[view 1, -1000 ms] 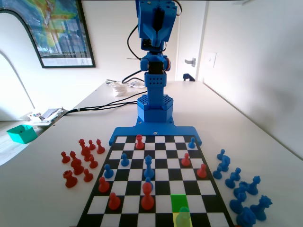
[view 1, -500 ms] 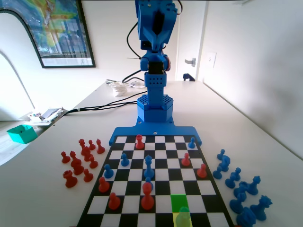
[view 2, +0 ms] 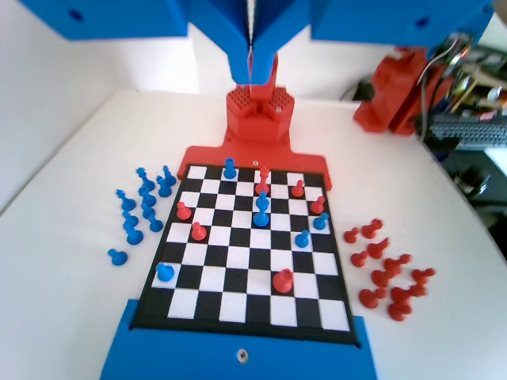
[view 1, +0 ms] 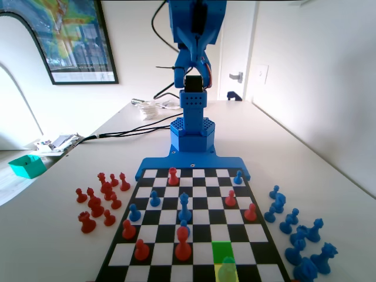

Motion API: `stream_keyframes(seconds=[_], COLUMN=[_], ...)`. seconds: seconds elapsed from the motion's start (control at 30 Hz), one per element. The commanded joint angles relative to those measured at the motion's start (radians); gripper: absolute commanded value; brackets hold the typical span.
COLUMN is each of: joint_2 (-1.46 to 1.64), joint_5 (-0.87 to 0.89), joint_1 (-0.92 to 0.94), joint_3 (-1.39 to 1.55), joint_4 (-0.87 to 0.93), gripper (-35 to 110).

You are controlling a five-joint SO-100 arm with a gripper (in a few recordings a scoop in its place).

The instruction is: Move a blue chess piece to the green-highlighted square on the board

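The blue chess piece, a short pawn tinted green-yellow, stands on a pale yellow square in the board's nearest row. The green-highlighted square lies directly behind it, bare. In the wrist view the same pawn stands in the far row of the board. My gripper hangs at the top of the wrist view, high above the board, its jaws pressed together with nothing between them. In the fixed view the blue arm is raised over its base at the far end.
A taller blue piece and several red pawns and blue pawns stand mid-board. Off the board, red pieces cluster at the left and blue pieces at the right in the fixed view. A green box and cables lie far left.
The arm's upper part has swung slightly at the top of the fixed view. No piece on the board has moved.
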Motion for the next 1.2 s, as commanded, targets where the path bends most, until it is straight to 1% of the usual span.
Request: stream_keyframes(seconds=[0.0, 0.17, 0.37, 0.53, 0.67, 0.73, 1.0, 1.17], joint_2=[-0.178, -0.42, -0.635, -0.778, -0.865, -0.917, -1.074, -1.137], joint_5=[0.038, 0.046, 0.012, -0.028, -0.026, -0.028, -0.015, 0.003], joint_1=[0.0, -0.005, -0.021, -0.034, -0.043, -0.046, -0.064, -0.077], joint_3=[-0.101, -0.209, -0.276, -0.321, -0.35, -0.38, -0.479, -0.517], joint_4=[-0.071, -0.074, -0.156, -0.229, -0.296, -0.296, -0.282, -0.322], gripper=[1, 1, 1, 1, 1, 1, 11, 14])
